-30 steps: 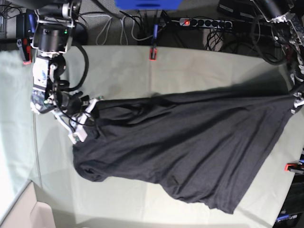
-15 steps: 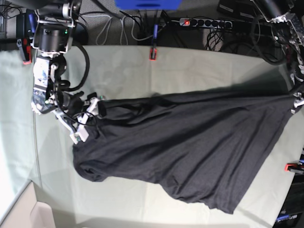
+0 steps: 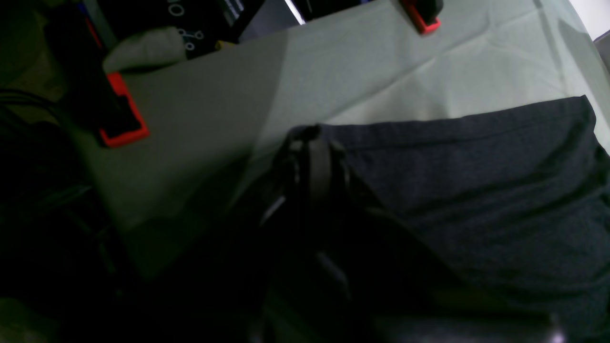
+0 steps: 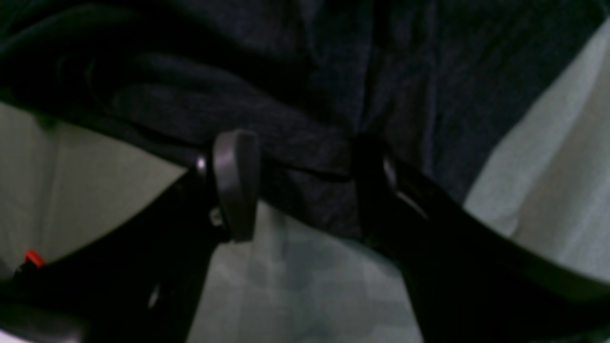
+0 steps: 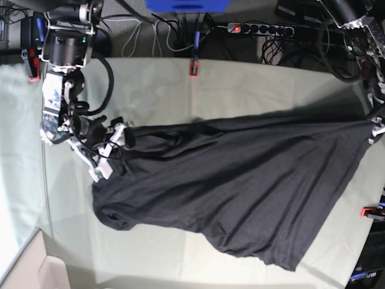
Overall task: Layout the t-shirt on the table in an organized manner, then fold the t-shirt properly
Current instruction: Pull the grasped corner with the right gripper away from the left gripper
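Across the middle of the table (image 5: 156, 84), spread the t-shirt (image 5: 240, 180) as a broad dark sheet, wrinkled, plain side up with no print showing. Ran from a bunched end at the base view's left to a narrow pulled corner at its far right edge. Dropped lowest in a pointed hem near the front right, close to the table's front edge.

On the base view's left, stood the right gripper (image 5: 111, 150) with jaws parted, straddling the garment's bunched edge. Showed, from the right wrist camera, the grey pad (image 4: 236, 183) and the dark opposite finger apart, with the fabric edge lying between them, not pinched.

At the far right, sat the left gripper (image 5: 374, 129) shut tight on the t-shirt's corner, drawing that end taut over the table's rim. Confirmed from the left wrist camera: dark fingers (image 3: 312, 162) closed at the cloth's corner.

Left bare cloth behind the garment up to the red clamp (image 5: 194, 68), wide room along the left side, and a band in front.
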Controlling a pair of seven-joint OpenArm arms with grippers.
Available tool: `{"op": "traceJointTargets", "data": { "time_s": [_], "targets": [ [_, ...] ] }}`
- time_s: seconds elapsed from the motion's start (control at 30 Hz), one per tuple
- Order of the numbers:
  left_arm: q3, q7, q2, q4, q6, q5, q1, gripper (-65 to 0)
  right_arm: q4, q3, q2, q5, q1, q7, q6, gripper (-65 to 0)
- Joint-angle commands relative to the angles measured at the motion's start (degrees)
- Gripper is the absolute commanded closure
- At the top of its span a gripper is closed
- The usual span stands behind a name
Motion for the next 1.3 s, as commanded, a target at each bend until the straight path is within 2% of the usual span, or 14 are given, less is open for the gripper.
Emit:
{"op": "traceJointTargets", "data": {
  "time_s": [0.0,0.2,0.27,0.33,0.43,0.5,0.73,1.03,1.27],
  "targets": [
    [-0.16,-1.54,-0.90,0.96,-0.20,0.15,-0.48,0.0,0.81,0.02,0.10,0.73,1.20,1.21,0.17,-32.4],
    [-0.16,-1.54,-0.90,0.96,-0.20,0.06,-0.48,0.0,0.81,0.02,0.01,0.73,1.46,1.21,0.17,-32.0],
    [-0.16,-1.54,-0.90,0.96,-0.20,0.06,-0.48,0.0,0.81,0.02,0.01,0.73,1.46,1.21,0.17,-29.2],
    [-0.16,-1.54,-0.90,0.96,-0.20,-0.03,-0.48,0.0,-0.07,0.02,0.01,0.82,1.46,1.21,0.17,-22.5],
    [-0.16,-1.54,-0.90,0.96,-0.20,-0.12,-0.48,0.0,-3.23,0.11,0.01,0.82,2.25,1.30,0.17,-7.7],
    [-0.16,-1.54,-0.90,0.96,-0.20,-0.03,-0.48,0.0,-5.52,0.11,0.10,0.82,2.96,1.30,0.17,0.0],
    [-0.16,-1.54,-0.90,0.96,-0.20,-0.20,-0.39,0.0,-1.83,0.28,0.19,0.91,1.37,0.86,0.17,0.0],
    [-0.16,-1.54,-0.90,1.05,-0.20,-0.38,-0.04,0.0,17.25,0.37,0.10,0.91,-5.84,0.68,0.17,0.0],
    [-0.16,-1.54,-0.90,1.48,-0.20,-0.38,0.14,0.0,31.32,0.46,0.19,1.00,-14.36,-1.78,0.17,0.0]
  ]
}}
